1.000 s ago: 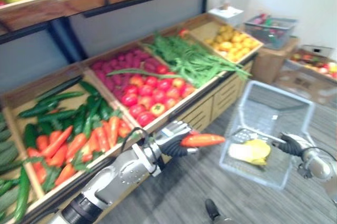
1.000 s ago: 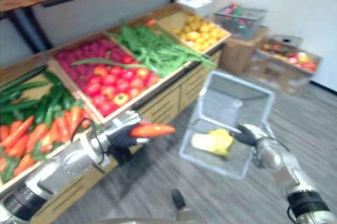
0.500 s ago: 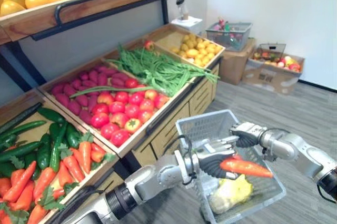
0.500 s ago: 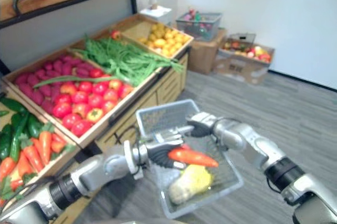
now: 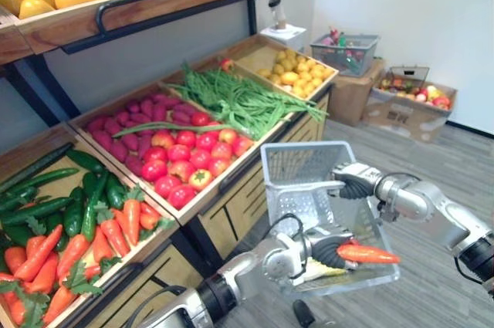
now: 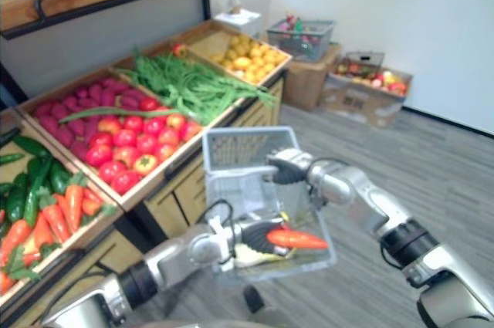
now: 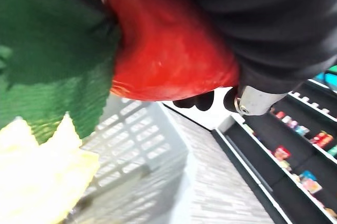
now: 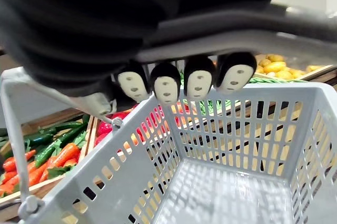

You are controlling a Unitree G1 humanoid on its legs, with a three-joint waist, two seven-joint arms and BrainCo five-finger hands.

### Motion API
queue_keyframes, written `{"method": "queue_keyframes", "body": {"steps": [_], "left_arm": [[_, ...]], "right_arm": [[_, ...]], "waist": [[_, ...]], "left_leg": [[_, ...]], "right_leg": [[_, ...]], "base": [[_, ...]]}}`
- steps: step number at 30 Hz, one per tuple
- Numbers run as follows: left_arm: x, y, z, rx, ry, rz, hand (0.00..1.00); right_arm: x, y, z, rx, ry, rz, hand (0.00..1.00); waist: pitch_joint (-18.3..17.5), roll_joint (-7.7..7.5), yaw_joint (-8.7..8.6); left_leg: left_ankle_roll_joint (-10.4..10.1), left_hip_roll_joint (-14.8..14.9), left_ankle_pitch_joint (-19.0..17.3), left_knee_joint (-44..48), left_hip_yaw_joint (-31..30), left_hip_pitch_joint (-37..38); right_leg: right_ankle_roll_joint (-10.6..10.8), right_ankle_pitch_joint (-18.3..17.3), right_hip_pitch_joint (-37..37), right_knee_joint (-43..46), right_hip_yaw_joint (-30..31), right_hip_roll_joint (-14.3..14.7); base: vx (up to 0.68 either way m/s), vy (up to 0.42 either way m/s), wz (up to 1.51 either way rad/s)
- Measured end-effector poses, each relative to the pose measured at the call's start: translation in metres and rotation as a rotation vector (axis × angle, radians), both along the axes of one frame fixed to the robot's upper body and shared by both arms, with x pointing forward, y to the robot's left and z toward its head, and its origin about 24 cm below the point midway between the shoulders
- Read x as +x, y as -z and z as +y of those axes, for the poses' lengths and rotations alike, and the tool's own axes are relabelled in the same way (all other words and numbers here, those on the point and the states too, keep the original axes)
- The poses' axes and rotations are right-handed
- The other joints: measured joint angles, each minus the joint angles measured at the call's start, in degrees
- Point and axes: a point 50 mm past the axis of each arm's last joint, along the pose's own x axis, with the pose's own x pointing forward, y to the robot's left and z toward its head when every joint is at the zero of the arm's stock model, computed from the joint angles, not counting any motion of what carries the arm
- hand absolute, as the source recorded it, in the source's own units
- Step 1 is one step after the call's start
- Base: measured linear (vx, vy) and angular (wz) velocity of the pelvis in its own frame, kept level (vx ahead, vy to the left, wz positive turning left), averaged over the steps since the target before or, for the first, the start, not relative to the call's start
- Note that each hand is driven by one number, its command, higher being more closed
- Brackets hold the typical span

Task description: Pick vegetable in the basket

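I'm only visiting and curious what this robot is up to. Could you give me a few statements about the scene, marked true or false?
1. The left hand holds a carrot. True.
2. The right hand is empty. False: its fingers curl round the handle of the basket.
3. The basket has nothing in it. False: a yellow vegetable lies inside.
4. The tomatoes lie in the crate next to the green beans. True.
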Motion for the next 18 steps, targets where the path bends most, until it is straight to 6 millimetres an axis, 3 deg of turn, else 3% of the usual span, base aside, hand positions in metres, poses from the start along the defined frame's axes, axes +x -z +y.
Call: {"method": "queue_keyframes", "body": {"steps": [3, 9, 10, 18], "left_arm": [[0.011, 0.013, 0.003, 0.063, -0.087, 0.008, 1.00], [0.030, 0.034, 0.014, 0.235, -0.192, -0.011, 1.00], [0.033, 0.035, 0.016, 0.251, -0.210, -0.009, 0.00], [0.044, 0.052, 0.024, 0.357, -0.283, 0.035, 0.00]], "right_arm": [[0.001, -0.001, 0.005, 0.034, 0.001, 0.002, 1.00], [0.004, 0.002, 0.008, 0.053, 0.018, 0.027, 1.00], [0.004, 0.001, 0.008, 0.055, 0.017, 0.030, 1.00], [0.010, 0.001, 0.003, 0.122, 0.065, 0.046, 1.00]], "waist": [[0.1, -0.84, -0.09], [0.2, -1.09, -0.45], [0.2, -1.13, -0.66], [1.2, -1.31, -1.63]], "left_leg": [[0.0, 0.1, 0.0, 0.0, 0.0, -0.3], [0.1, 0.0, 0.1, -0.5, 0.4, -0.4], [0.1, -0.2, 0.1, -0.9, 0.4, -0.4], [0.1, -2.7, 1.1, -4.3, 1.8, 1.0]], "right_leg": [[-0.1, 0.0, -0.3, -0.2, -0.1, 0.0], [0.1, 0.4, -0.7, -0.3, -0.2, 0.1], [0.1, 0.4, -0.7, -0.4, -0.2, 0.0], [0.2, 0.5, -0.7, -0.9, 1.6, -0.2]], "base": [[0.00, 0.000, 0.00], [0.02, 0.007, -0.01], [0.00, 0.000, 0.00], [0.01, 0.010, -0.10]]}}
